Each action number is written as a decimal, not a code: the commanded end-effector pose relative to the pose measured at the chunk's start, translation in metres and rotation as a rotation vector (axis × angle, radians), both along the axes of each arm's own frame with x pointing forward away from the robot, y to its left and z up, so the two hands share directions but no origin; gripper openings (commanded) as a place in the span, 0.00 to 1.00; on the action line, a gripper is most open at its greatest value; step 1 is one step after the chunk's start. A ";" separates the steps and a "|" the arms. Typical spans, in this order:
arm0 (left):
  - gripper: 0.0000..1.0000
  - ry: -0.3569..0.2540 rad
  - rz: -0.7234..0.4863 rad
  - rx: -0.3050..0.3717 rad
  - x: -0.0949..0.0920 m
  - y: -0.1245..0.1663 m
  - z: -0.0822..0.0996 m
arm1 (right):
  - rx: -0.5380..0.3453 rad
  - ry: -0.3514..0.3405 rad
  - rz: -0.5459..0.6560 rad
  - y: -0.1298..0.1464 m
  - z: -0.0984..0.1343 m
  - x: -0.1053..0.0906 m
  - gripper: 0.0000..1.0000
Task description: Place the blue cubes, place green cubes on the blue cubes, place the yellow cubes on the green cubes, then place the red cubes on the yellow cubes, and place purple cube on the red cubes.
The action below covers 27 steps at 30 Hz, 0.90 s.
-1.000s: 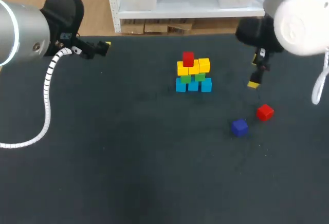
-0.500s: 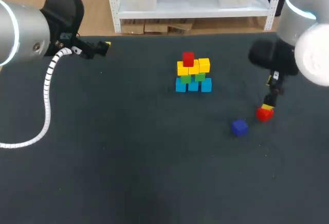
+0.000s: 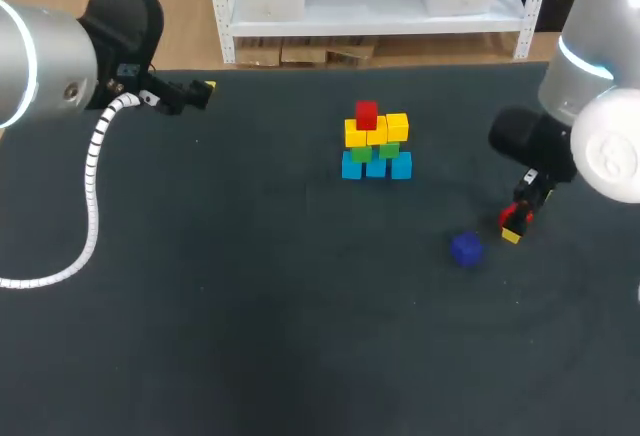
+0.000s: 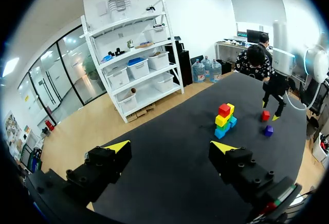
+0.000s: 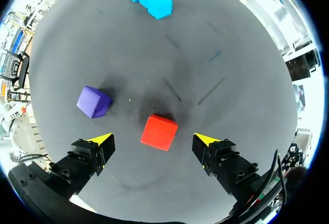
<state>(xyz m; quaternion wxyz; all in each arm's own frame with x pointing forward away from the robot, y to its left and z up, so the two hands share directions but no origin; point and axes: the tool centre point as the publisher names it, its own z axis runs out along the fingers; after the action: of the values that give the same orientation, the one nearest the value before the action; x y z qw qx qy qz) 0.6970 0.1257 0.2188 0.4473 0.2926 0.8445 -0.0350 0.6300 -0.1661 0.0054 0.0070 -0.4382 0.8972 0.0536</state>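
A stack [image 3: 375,142] stands at the table's middle back: blue cubes [image 3: 376,166] at the bottom, green cubes [image 3: 362,153] on them, yellow cubes [image 3: 378,131] above, one red cube [image 3: 367,114] on top. A loose red cube [image 5: 159,132] lies right of the stack, and my right gripper [image 3: 517,222] stands open over it, one finger on each side without touching. The purple cube [image 3: 466,248] lies just left of it, also seen as the purple cube [image 5: 93,101] beside the right gripper [image 5: 153,141]. My left gripper [image 3: 200,89] is open at the far left back, holding nothing, as the left gripper [image 4: 170,147] shows.
The table [image 3: 250,306] is a dark mat. In the left wrist view the stack [image 4: 224,120], the loose red cube [image 4: 265,115] and the purple cube [image 4: 268,130] lie far ahead, with my right arm [image 4: 277,82] over them.
My right gripper has moved from beside the stack toward the front right and come down around the loose red cube. The left arm and all cubes have stayed put.
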 end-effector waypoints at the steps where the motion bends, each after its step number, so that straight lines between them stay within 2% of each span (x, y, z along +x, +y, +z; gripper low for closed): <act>1: 1.00 0.001 -0.005 -0.003 0.001 0.001 0.000 | -0.006 0.012 -0.002 0.001 -0.006 0.004 0.96; 2: 1.00 0.001 -0.005 -0.003 0.001 0.001 0.000 | -0.007 0.013 -0.002 0.001 -0.007 0.004 0.81; 3: 1.00 0.001 -0.005 -0.003 0.001 0.001 0.000 | -0.008 0.014 -0.002 0.001 -0.007 0.004 0.50; 7: 1.00 0.001 -0.005 -0.003 0.001 0.001 0.000 | -0.020 0.004 0.012 0.000 -0.006 0.006 0.27; 8: 1.00 0.001 -0.005 -0.003 0.001 0.001 0.000 | -0.022 0.001 0.016 0.000 -0.005 0.006 0.09; 9: 1.00 0.001 -0.005 -0.003 0.001 0.001 0.000 | -0.025 -0.001 0.020 0.000 -0.005 0.007 0.00; 16: 1.00 0.001 -0.005 -0.003 0.001 0.001 0.000 | -0.011 -0.031 0.081 -0.001 0.004 0.010 0.00; 19: 1.00 0.001 -0.005 -0.003 0.001 0.001 0.000 | 0.011 -0.058 0.137 0.000 0.015 0.014 0.00; 21: 1.00 0.001 -0.005 -0.003 0.001 0.001 0.000 | 0.022 -0.077 0.192 0.001 0.025 0.018 0.00; 27: 1.00 0.001 -0.005 -0.003 0.001 0.001 0.000 | 0.073 -0.206 0.306 0.009 0.069 0.044 0.00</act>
<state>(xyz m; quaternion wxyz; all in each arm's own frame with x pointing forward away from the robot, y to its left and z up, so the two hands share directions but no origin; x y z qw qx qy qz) 0.6970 0.1258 0.2188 0.4473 0.2925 0.8445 -0.0350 0.6770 -0.1554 0.0562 0.0895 -0.5605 0.8224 0.0398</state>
